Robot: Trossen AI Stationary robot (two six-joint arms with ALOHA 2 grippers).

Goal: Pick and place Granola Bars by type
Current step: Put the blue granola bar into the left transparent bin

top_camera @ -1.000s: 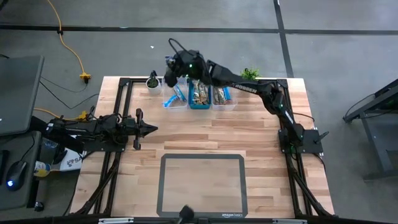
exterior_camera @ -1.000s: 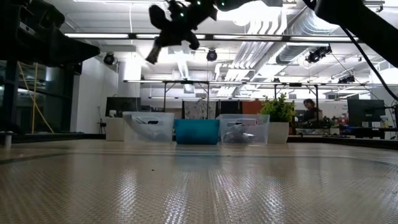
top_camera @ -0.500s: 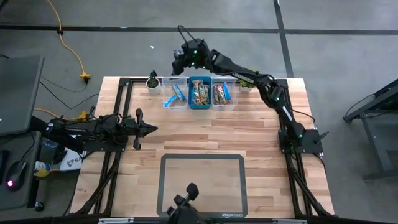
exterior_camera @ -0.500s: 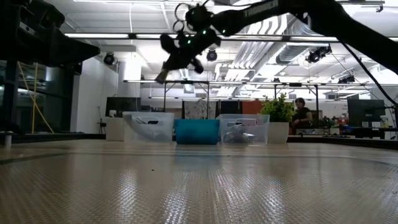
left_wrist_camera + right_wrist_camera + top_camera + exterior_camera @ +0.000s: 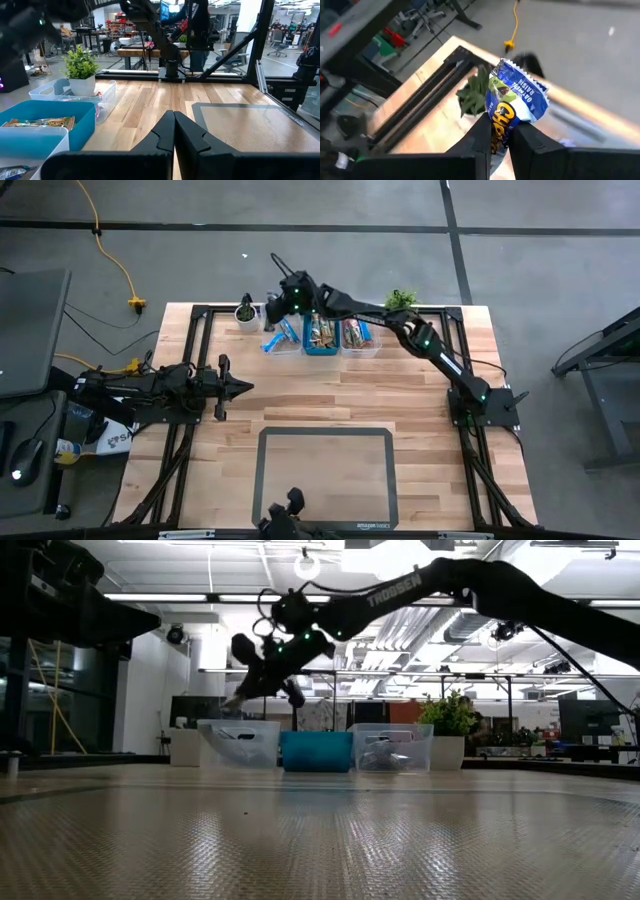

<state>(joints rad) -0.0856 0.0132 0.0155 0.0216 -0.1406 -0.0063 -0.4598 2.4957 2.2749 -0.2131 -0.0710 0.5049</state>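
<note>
Your right gripper point(image 5: 496, 131) is closed on a blue granola bar point(image 5: 516, 102); the wrapper sticks out past the fingertips, pinched at its lower end. In the high view the right gripper point(image 5: 283, 302) hangs above the leftmost clear bin point(image 5: 283, 337), with the blue bin point(image 5: 321, 335) and the other clear bin point(image 5: 360, 336) beside it, all holding bars. Your left gripper point(image 5: 174, 131) has its jaws pressed together, nothing between them, well apart from the bins.

right tool point(image 5: 498, 131) seemingly clamped, aloft
</note>
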